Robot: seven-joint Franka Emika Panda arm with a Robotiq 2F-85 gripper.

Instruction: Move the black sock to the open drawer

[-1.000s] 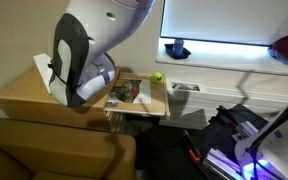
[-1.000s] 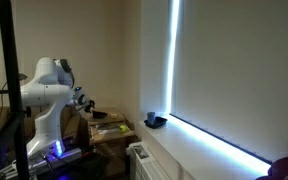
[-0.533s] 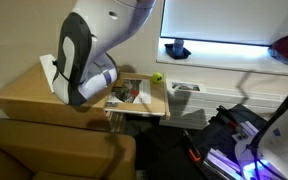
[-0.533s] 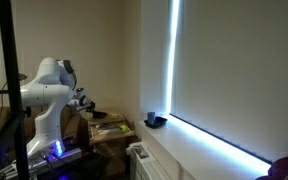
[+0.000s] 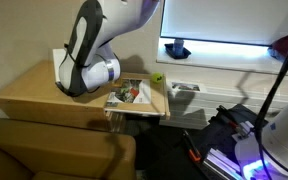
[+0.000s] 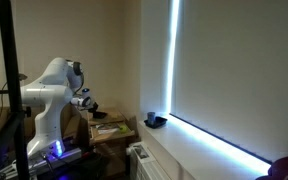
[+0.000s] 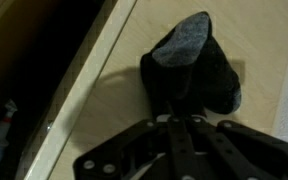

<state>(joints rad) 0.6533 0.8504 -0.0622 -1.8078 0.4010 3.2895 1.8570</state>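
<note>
black sock [image 7: 191, 72] bunched up over the wooden top [image 7: 269, 40], right at the gripper [image 7: 181, 112]. fingers blend into it, can't tell if clamped. drawer [image 5: 136, 96] open.

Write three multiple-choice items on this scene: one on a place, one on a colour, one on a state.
1. Where does the sock lie?
A. on the floor
B. on the wooden top
C. on the windowsill

2. What colour is the ball?
A. red
B. green
C. blue

3. How is the drawer?
A. shut
B. pulled right out and upside down
C. open, with things inside

Key: 1 B, the wrist view shows wood under the sock. 2 B, the ball shows green by the drawer in an exterior view. 3 C, the drawer's contents show from above.
</note>
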